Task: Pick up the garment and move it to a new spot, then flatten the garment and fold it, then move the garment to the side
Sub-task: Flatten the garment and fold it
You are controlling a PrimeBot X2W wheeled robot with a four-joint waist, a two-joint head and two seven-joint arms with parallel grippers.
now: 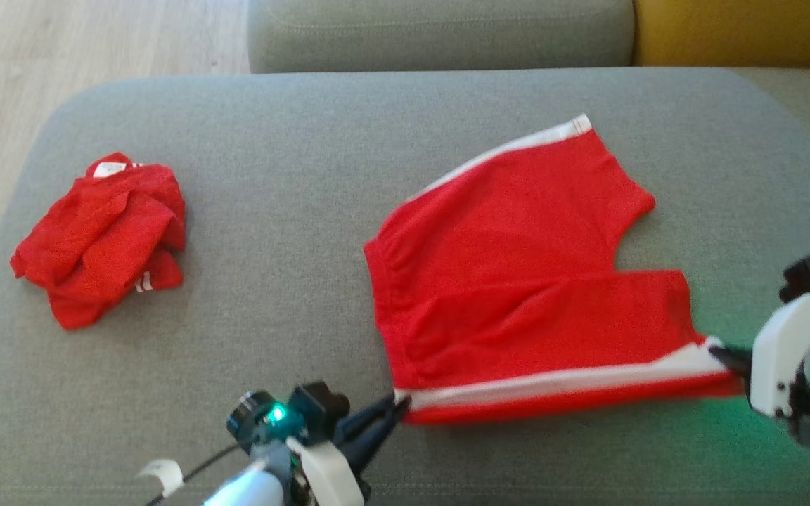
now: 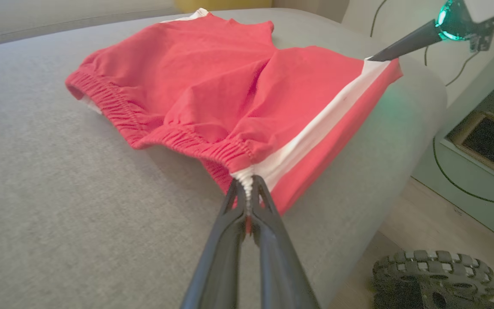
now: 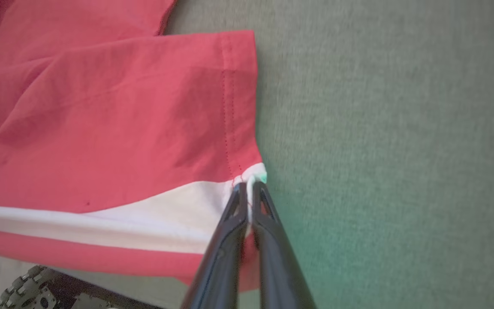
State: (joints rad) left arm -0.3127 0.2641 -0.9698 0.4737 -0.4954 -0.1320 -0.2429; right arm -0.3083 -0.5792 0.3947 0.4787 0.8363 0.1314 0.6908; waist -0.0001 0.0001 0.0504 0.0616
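Red shorts [image 1: 517,281] pinched at both ends of their near striped edge.
My left hand [image 1: 399,406] is closed on the waistband [image 2: 174,139] end, my right hand [image 1: 725,355] on the hem [image 3: 234,107] corner. The long axis runs between them across the sofa cushion [image 1: 271,211], with the cloth lying away from me. The left wrist view shows the waistband raised off the cushion, which the head view leaves unclear.

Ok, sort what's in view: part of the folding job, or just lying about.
Job: red shorts; left claw pinching their waistband corner; right claw pinching the leg-hem corner; grey couch underneath.
Lying about: crumpled red garment; yellow cushion.
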